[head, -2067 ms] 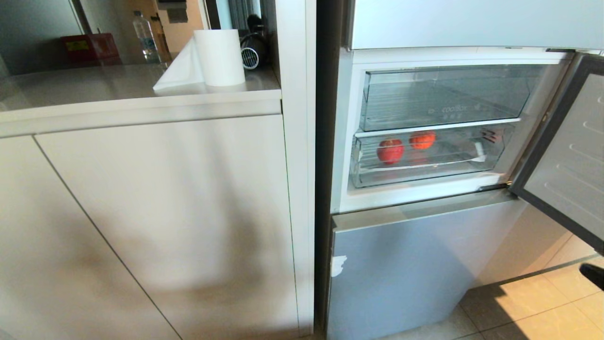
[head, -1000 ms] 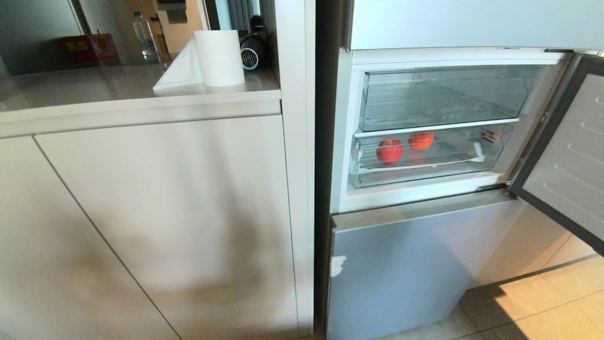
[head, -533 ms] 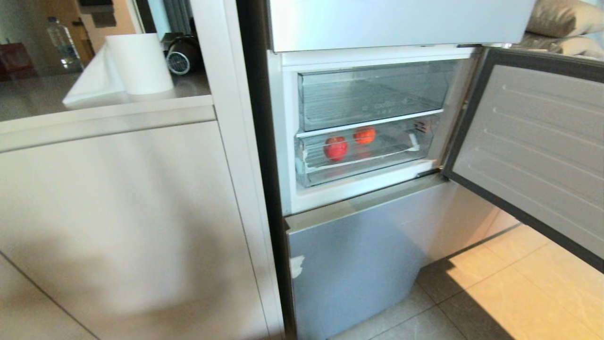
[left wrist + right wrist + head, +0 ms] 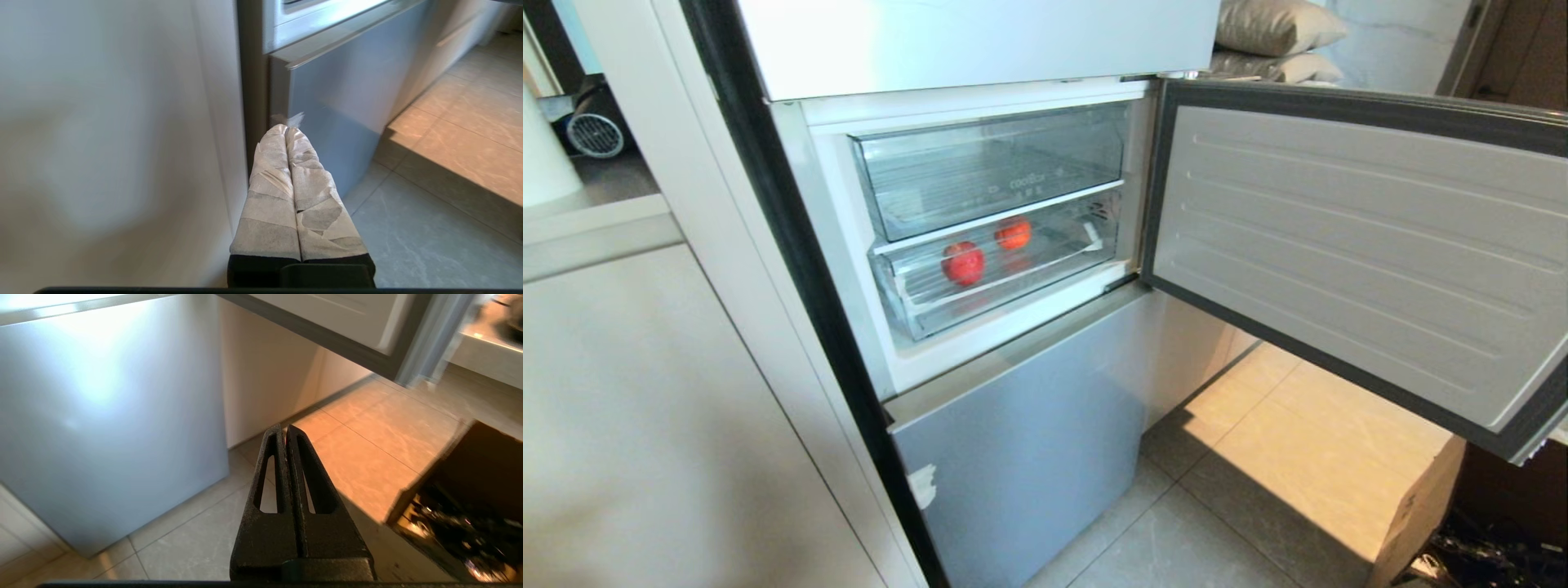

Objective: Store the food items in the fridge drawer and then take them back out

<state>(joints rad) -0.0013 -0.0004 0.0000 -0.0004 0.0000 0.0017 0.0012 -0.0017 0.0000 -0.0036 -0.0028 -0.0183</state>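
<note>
Left claw (image 4: 286,130) pinched tight, empty, low by the fridge; right claw (image 4: 284,430) closed over floor tiles. Only the head view shows two fruits (image 4: 963,263) inside the fridge drawer (image 4: 1013,286).

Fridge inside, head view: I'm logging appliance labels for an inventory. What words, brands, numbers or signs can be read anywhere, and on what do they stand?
"coolBox", faint, roughly as it reads: on the front of the upper clear bin.
Small marks just under that word: too small to read.
Dark mark at the right end of the fridge drawer: blurred, unreadable.
White patch on the lower door panel: no text seen.
Both wrist views: no text.
</note>
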